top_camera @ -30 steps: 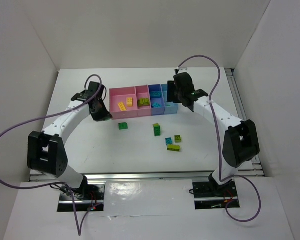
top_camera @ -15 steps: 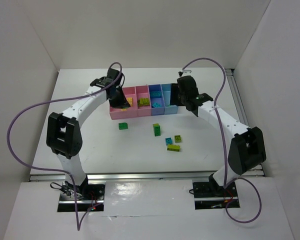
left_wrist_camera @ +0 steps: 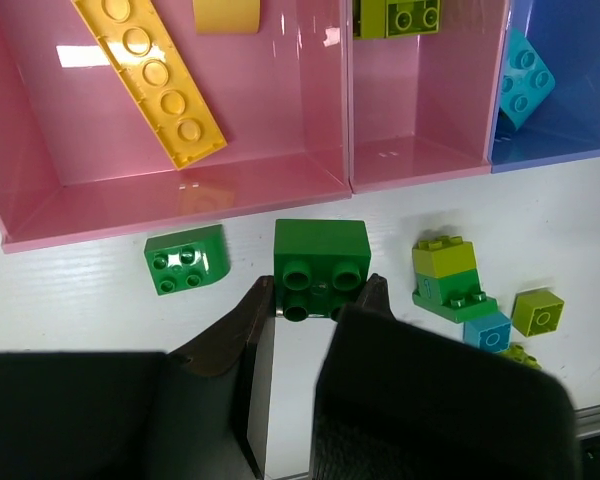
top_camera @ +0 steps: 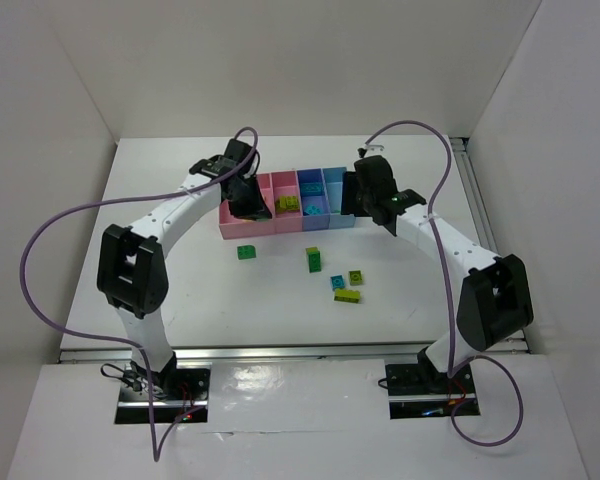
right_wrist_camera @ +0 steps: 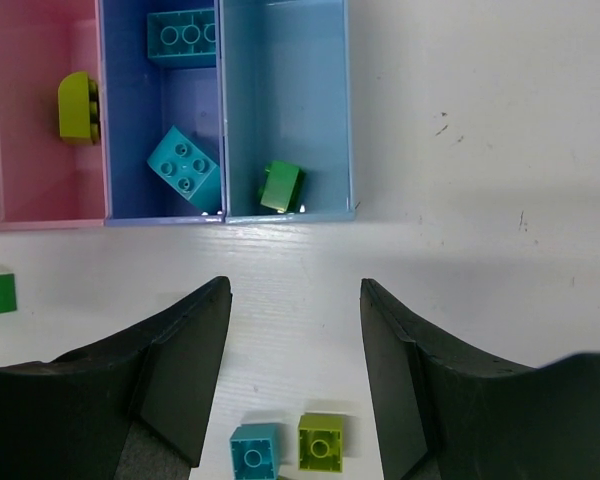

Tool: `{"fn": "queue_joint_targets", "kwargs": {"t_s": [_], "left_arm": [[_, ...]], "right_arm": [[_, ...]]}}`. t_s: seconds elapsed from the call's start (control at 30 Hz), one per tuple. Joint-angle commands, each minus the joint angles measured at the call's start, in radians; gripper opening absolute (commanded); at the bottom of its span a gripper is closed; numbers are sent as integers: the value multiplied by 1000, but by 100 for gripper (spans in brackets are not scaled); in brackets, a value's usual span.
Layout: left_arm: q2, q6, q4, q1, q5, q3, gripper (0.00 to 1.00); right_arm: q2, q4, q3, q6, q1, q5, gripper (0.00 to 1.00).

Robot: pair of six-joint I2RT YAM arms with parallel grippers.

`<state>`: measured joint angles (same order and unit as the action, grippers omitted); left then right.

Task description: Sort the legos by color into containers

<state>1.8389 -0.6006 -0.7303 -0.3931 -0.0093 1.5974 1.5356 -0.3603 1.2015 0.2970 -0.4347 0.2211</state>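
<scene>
My left gripper [left_wrist_camera: 320,296] is shut on a dark green brick [left_wrist_camera: 321,262] and holds it above the row of bins [top_camera: 280,226], near the two pink ones [left_wrist_camera: 180,185]. The left pink bin holds a long yellow plate [left_wrist_camera: 150,80]; the second pink bin holds lime bricks [left_wrist_camera: 400,15]. My right gripper [right_wrist_camera: 295,290] is open and empty, in front of the light blue bin [right_wrist_camera: 285,90], which holds a dark green brick [right_wrist_camera: 281,187]. The blue-violet bin [right_wrist_camera: 130,120] holds two cyan bricks [right_wrist_camera: 184,168].
On the table in front of the bins lie a dark green curved brick [top_camera: 245,252], a lime-on-green stack [top_camera: 313,260], a cyan brick [right_wrist_camera: 254,450] and lime bricks [right_wrist_camera: 321,441]. White walls enclose the table on three sides.
My left arm has swung right, from beside the left end of the bins to over the pink bins. My right arm has shifted only slightly.
</scene>
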Motion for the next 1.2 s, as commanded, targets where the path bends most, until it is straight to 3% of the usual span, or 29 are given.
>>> {"fn": "queue_joint_targets", "kwargs": {"t_s": [0.0, 0.27, 0.47, 0.77, 0.97, 1.17], "left_arm": [[-46, 39, 12, 5, 11, 13, 6], [-115, 156, 12, 5, 46, -34, 6], [-57, 211, 12, 5, 204, 81, 6], [0, 283, -20, 5, 293, 162, 6], [57, 311, -87, 5, 336, 246, 6], [126, 357, -165, 14, 336, 347, 6]], "right_arm": [[-43, 15, -6, 10, -10, 15, 62], [-11, 5, 7, 30, -1, 37, 62], [64, -60, 96, 60, 37, 3, 58], [346, -196, 378, 134, 163, -141, 58], [472, -239, 493, 105, 143, -155, 65], [590, -344, 601, 85, 132, -131, 65]]}}
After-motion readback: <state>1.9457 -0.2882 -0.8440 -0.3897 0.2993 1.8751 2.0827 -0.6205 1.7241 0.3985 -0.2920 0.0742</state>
